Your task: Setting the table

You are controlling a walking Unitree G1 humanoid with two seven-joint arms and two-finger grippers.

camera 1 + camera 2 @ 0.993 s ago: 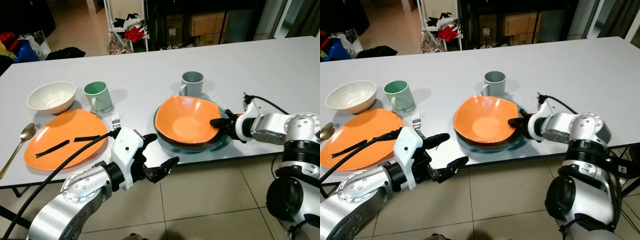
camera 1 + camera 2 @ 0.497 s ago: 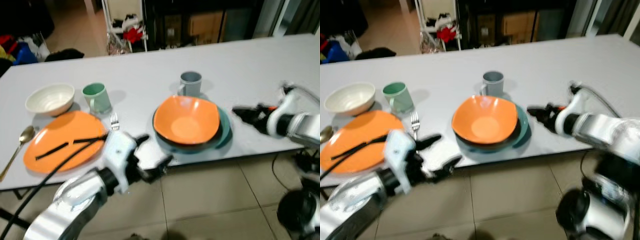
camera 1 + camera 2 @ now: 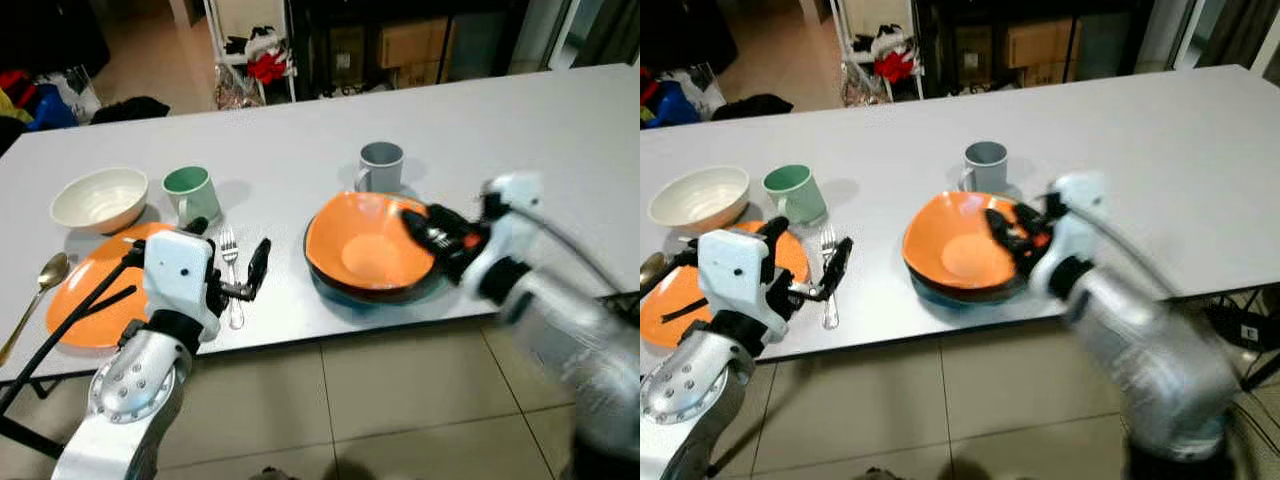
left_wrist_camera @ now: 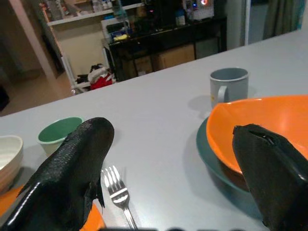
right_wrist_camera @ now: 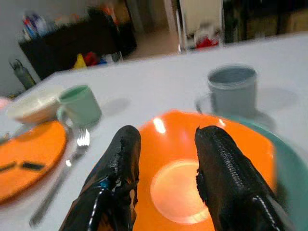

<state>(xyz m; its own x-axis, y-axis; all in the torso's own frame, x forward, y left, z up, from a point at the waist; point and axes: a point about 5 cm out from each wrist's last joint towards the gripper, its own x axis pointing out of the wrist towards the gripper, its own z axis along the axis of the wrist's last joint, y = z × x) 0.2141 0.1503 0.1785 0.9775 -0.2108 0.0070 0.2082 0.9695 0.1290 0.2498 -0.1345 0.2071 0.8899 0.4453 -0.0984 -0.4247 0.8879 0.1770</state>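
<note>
White desk (image 3: 300, 150) spanning the scene, set over a tiled floor (image 3: 400, 400), with dark shelves (image 3: 400, 40) and boxes beyond its far edge. Near the middle of the desk, an orange bowl (image 3: 365, 245) stacked on a dark plate and a teal plate (image 5: 288, 159) under it. At the near left edge, a flat orange plate (image 3: 85, 300) with two black strips lying on it, partly covered by the left arm. Behind that plate, a cream bowl (image 3: 100, 197), and just right of it a green mug (image 3: 190, 192). Grey mug (image 3: 380, 165) standing just behind the orange bowl. Silver fork (image 3: 231, 270) lying between the orange plate and the stacked bowl, tines pointing away from the robot. Gold spoon (image 3: 40, 290) at the far left, beside the orange plate.

Left hand (image 3: 230, 262) raised just above the desk edge over the fork, fingers spread wide apart and holding nothing. Right hand (image 3: 432, 228) blurred in the head views, reaching in over the right rim of the orange bowl; from the wrist camera, both fingers (image 5: 120, 159) apart above the bowl's hollow, gripping nothing.
</note>
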